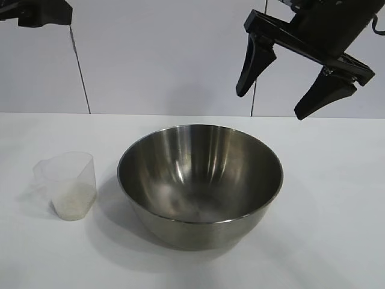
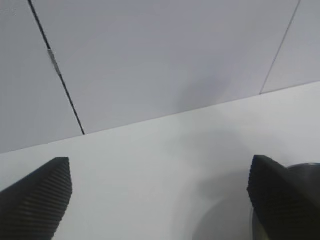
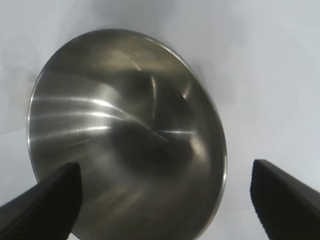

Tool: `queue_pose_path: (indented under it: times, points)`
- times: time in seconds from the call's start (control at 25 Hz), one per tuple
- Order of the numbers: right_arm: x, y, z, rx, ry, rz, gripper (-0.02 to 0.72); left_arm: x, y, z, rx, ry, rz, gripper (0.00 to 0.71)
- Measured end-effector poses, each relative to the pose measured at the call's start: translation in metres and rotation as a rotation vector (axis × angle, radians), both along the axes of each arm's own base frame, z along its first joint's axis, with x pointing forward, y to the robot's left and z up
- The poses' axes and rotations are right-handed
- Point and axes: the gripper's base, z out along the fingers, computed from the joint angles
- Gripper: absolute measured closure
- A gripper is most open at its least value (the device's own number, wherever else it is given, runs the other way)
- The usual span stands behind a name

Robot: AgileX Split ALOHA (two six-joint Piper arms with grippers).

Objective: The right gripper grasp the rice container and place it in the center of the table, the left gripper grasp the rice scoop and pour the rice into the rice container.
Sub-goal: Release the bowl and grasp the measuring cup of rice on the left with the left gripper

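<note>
The rice container [image 1: 200,180], a large shiny steel bowl, stands empty at the middle of the white table [image 1: 337,229]. It fills the right wrist view [image 3: 125,140]. My right gripper [image 1: 271,103] hangs open and empty above the bowl's far right rim. The rice scoop [image 1: 67,182], a small clear cup, stands upright left of the bowl with white rice [image 1: 73,198] in its bottom. My left gripper [image 2: 160,187] is open and empty; only a black part of that arm [image 1: 36,12] shows at the exterior view's top left. The bowl's rim [image 2: 305,167] peeks out beside one left finger.
A pale wall with dark panel seams [image 1: 80,72] stands behind the table.
</note>
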Motion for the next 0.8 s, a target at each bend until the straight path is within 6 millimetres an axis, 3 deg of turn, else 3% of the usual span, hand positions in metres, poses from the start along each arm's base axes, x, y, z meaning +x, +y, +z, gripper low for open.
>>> queue_pose_path:
  times: [0.24,0.52,0.8]
  points:
    - [0.000,0.000,0.000,-0.003,-0.001,0.001,0.072,-0.011,0.016,-0.021,0.011,-0.191,0.114,0.023]
    - [0.000,0.000,0.000,-0.004,0.002,0.002,0.072,-0.052,0.043,-0.065,0.063,-0.335,0.222,0.023]
    - [0.000,0.000,0.000,-0.004,0.002,0.002,0.072,-0.090,0.059,-0.106,0.140,-0.251,0.230,0.025]
